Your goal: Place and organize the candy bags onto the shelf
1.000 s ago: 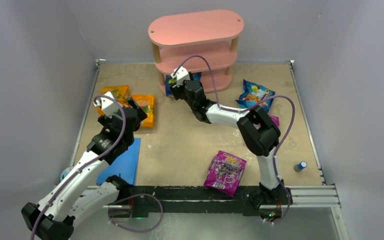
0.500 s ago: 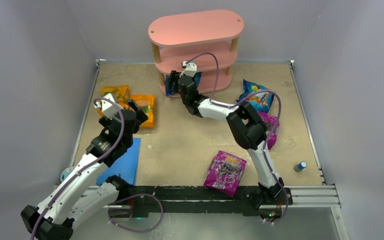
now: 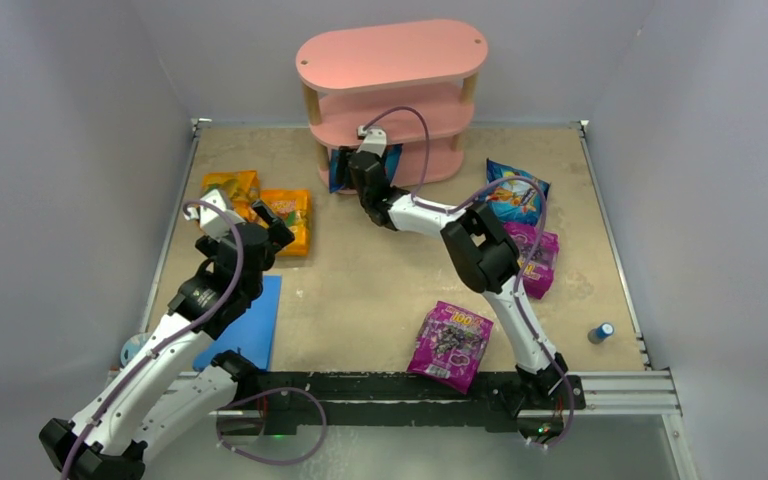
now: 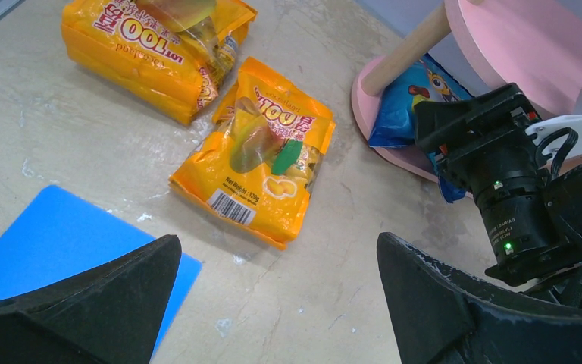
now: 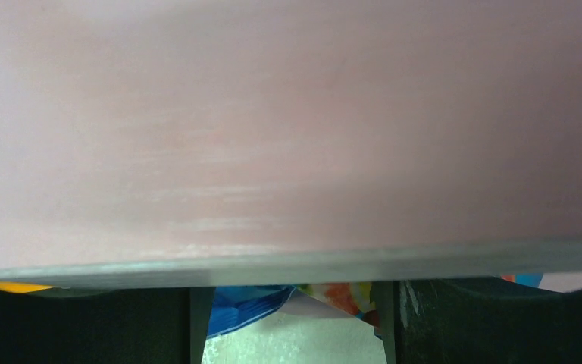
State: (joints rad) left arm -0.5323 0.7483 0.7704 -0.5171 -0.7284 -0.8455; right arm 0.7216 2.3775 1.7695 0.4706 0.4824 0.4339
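The pink shelf (image 3: 390, 60) stands at the back. A blue candy bag (image 3: 338, 172) lies on its lowest board. My right gripper (image 3: 357, 160) reaches in under the middle board. In the right wrist view that board's top side fills most of the frame. The blue bag (image 5: 242, 307) sits between the spread fingers of the open right gripper (image 5: 294, 303). My left gripper (image 4: 276, 250) is open and empty, well above the table near two orange bags (image 4: 261, 152) (image 4: 155, 45). Another blue bag (image 3: 513, 190) and two purple bags (image 3: 532, 255) (image 3: 450, 345) lie on the table.
A flat blue mat (image 3: 245, 325) lies under my left arm. A small blue-and-white item (image 3: 601, 332) stands near the right rail. A round object (image 3: 132, 348) sits at the left edge. Grey walls enclose the table.
My right arm has folded forward and left, pushing its gripper further under the shelf board at the blue bag. The left arm has shifted only slightly.
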